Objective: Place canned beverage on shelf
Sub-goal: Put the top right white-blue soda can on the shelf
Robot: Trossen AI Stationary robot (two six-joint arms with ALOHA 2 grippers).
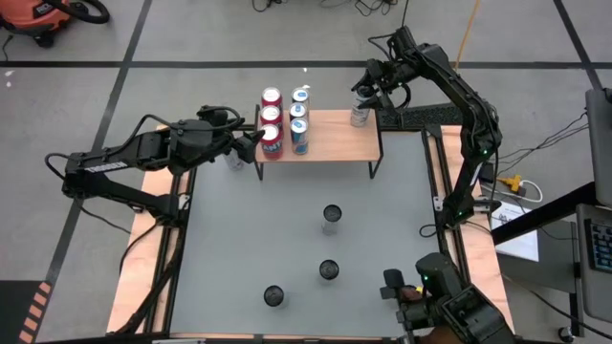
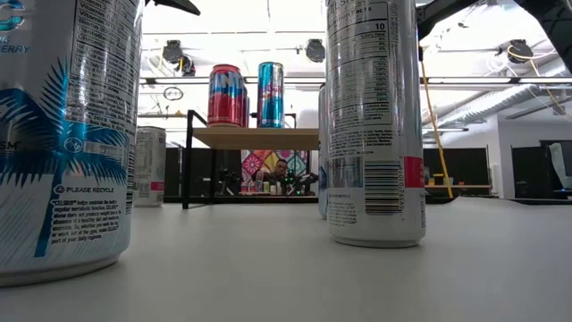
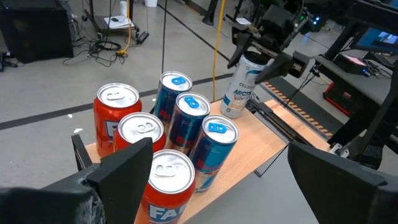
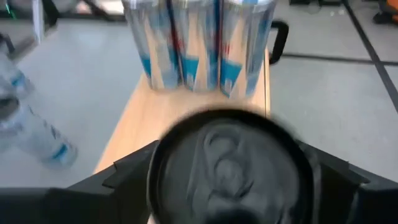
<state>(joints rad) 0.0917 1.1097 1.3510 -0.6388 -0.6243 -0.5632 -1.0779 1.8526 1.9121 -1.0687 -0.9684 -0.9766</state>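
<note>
1. Currently the shelf stands along the far edge of the table, its light wooden top carried on thin black legs.
2. Six cans crowd the shelf's left end in two rows running from its far edge to its near edge: three red cans on the outside and three blue cans just beside them.
3. At the shelf's right far corner a white can stands upright, well apart from the six.
4. The right gripper is over that white can, one finger on each side of it. In the right wrist view the dark can top fills the space between the fingers, but whether the pads press on the can or have let go I cannot tell.
5. The left gripper hovers at the shelf's left end, just beside the nearest red can, with its fingers spread wide and nothing between them; the left wrist view shows them apart above that can.
6. A white can stands upright on the table near the shelf's left leg, partly under the left arm.
7. Three dark-topped cans stand upright on the open table, one near the middle and two closer to the near edge.
8. Beyond the table, the low view shows a person seated in the room behind.
</note>
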